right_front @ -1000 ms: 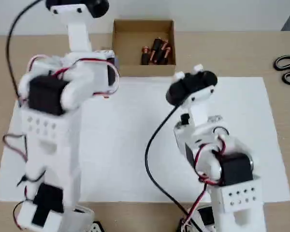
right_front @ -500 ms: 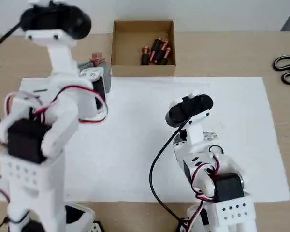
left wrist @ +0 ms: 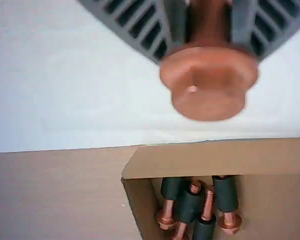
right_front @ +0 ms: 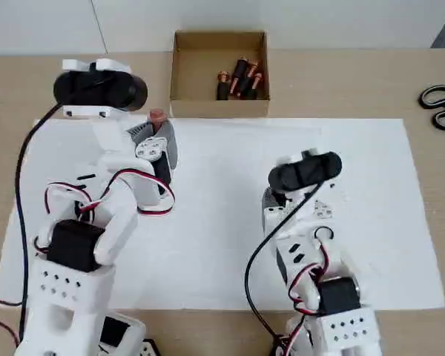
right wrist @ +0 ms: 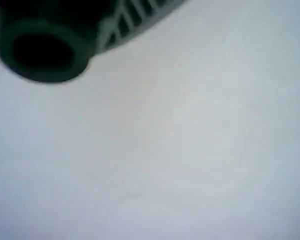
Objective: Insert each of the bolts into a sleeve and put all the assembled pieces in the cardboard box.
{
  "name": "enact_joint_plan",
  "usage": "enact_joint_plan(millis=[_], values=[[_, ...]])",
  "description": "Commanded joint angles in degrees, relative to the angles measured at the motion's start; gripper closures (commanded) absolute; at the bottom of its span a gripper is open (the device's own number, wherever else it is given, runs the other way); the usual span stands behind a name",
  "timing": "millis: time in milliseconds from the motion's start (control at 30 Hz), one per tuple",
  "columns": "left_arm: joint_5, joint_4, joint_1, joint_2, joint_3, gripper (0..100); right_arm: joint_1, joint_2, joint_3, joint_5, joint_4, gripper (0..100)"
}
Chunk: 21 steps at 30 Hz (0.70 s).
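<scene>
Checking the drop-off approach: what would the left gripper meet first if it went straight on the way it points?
Probably the cardboard box: its near wall lies ahead of the left gripper and the bolt it holds, though depth is unclear.

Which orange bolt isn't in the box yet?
The bolt pinched in the left claw, outside the cardboard box. It is bare, while the other bolts lie in the box wearing dark sleeves.
</scene>
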Motion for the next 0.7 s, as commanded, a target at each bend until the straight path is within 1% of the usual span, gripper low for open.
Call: enact_joint_plan(millis=[0,100,167,267,400,500,600,667], values=[[5.5,-3.4,1.2,-1.5,2.8,99,-2.6,-7.8,9.6,-0.3,-10.8,99.1],[6.7,-6.8,2.1,-1.8,6.7,99,-5.6,-14.6,18.6,-0.2,-18.5,99.4],[6.7,-8.8,2.1,-1.8,8.1,99,-6.4,-18.1,21.7,-0.4,-20.7,99.4],[6.8,-11.5,2.5,-1.8,9.4,99,-6.7,-21.5,21.3,-0.6,-18.8,99.4],[6.8,-15.0,5.4,-1.8,10.4,99,-6.7,-24.2,21.2,-0.6,-16.2,99.5],[6.8,-20.4,7.9,-1.6,12.4,99,-7.0,-25.1,21.1,-0.6,-14.4,99.5],[6.6,-26.5,11.3,-1.8,16.1,99,-9.5,-25.0,21.1,-0.6,-11.3,99.5],[6.5,-29.0,13.5,-1.9,18.2,99,-11.6,-25.0,21.1,-0.6,-8.8,99.5]])
